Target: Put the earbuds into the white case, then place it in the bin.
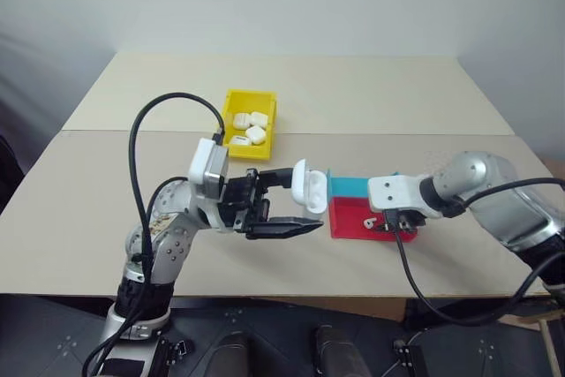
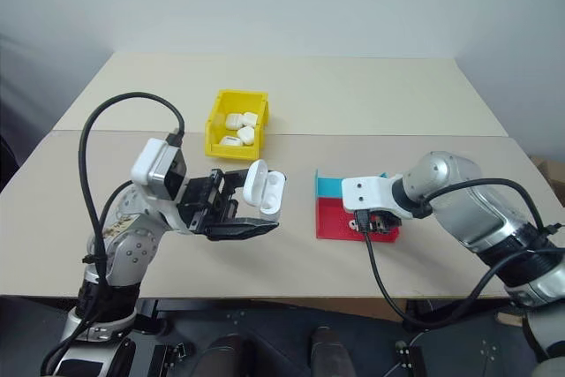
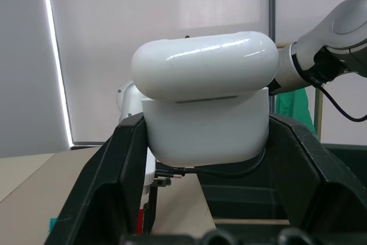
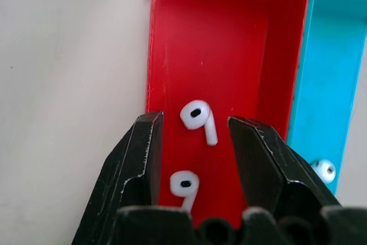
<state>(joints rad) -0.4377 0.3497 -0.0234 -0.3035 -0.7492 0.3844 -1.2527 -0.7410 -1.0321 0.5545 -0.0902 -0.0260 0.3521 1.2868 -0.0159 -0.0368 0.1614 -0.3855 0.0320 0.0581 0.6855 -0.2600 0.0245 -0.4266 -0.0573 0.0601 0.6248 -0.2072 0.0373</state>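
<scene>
Here no writing reads on the white case (image 3: 203,107).

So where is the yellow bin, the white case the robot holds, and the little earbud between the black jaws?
yellow bin (image 1: 232,142): left eye view, on its near front wall.
white case (image 3: 206,133): left wrist view, on its lower body below the lid.
earbud (image 4: 195,114): right wrist view, on its round head, in the red tray.

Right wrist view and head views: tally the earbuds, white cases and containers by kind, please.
Earbuds: 3, two in the red tray, one in the blue tray.
White cases: 5, one in the left gripper, four in the yellow bin.
Containers: 3.
Total: 11.
</scene>
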